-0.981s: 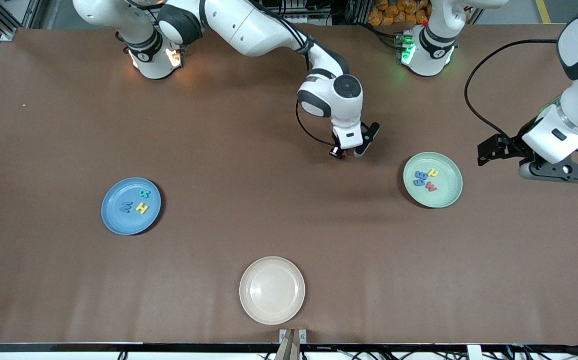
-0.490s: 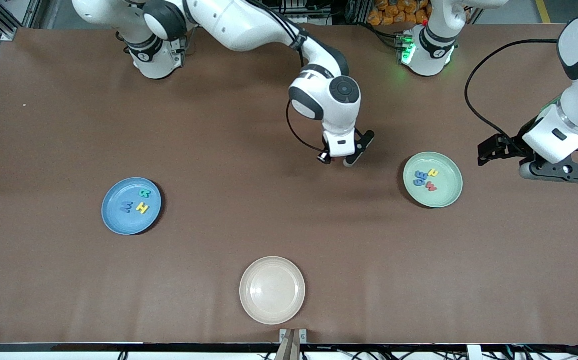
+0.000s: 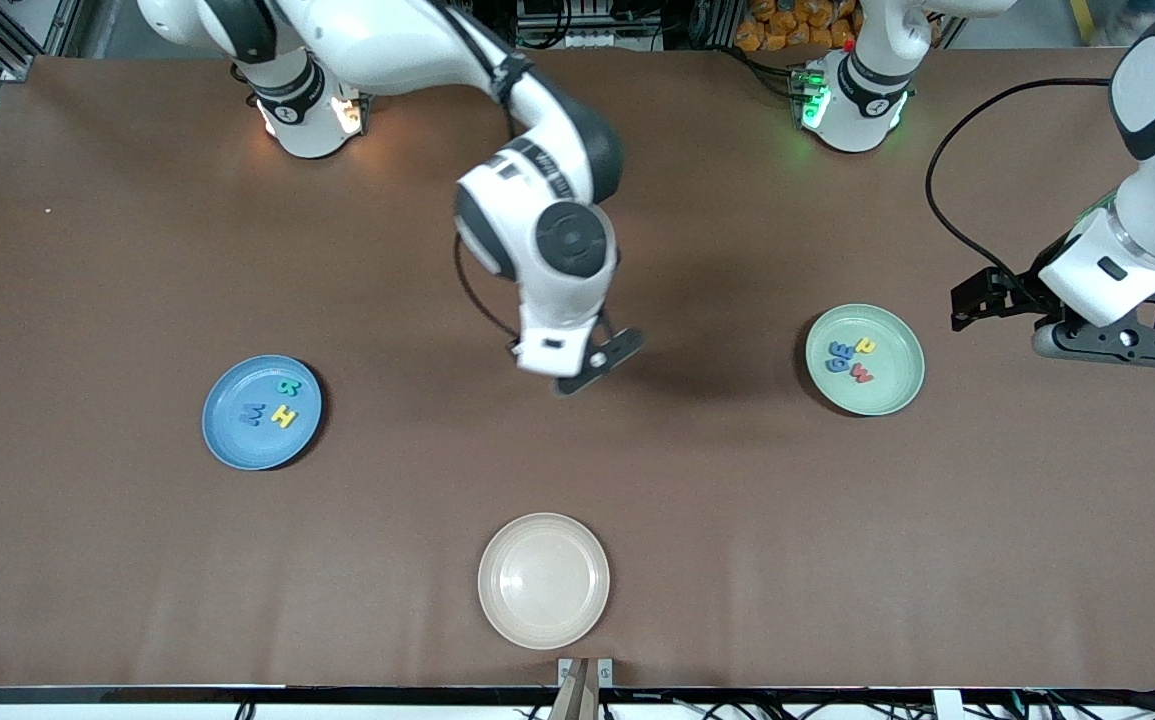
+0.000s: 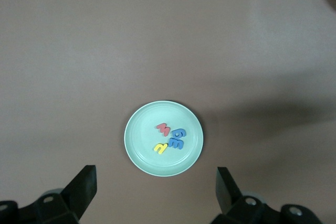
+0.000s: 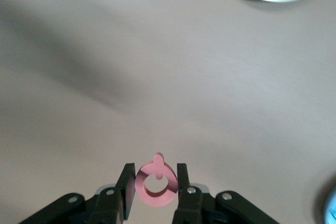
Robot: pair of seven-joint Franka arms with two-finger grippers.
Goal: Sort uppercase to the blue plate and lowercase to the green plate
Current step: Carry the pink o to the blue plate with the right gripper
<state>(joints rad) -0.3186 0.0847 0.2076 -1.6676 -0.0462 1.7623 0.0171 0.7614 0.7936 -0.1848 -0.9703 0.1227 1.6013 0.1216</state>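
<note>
Got the red Q [image 5: 156, 184] pinched tight in my right pincer [image 5: 156, 192], up over bare worktop [image 3: 417, 480] mid-way. I'd carry it level, then drop it low inside the blue plate [image 3: 227, 440], off the letters there. Left pincer [image 4: 155, 192] waits wide open and empty beside the green plate [image 3: 897, 395].

Right gripper [image 5: 155, 198] is up over the middle of the desk [image 3: 87, 250], clamped on the red Q [image 5: 155, 184], with bare brown surface beneath it and open desk between it and the blue plate [image 3: 227, 445] toward the right arm's end. Blue W [image 3: 252, 412], yellow H [image 3: 284, 417] and the teal letter [image 3: 288, 386] crowd one part of that plate; the rest of its floor lies bare. The cream plate [image 3: 544, 580] sits nearer the front camera, well apart. The left gripper [image 4: 155, 192], fingers spread, hangs over desk beside the green plate [image 3: 892, 395], which carries four letters.
</note>
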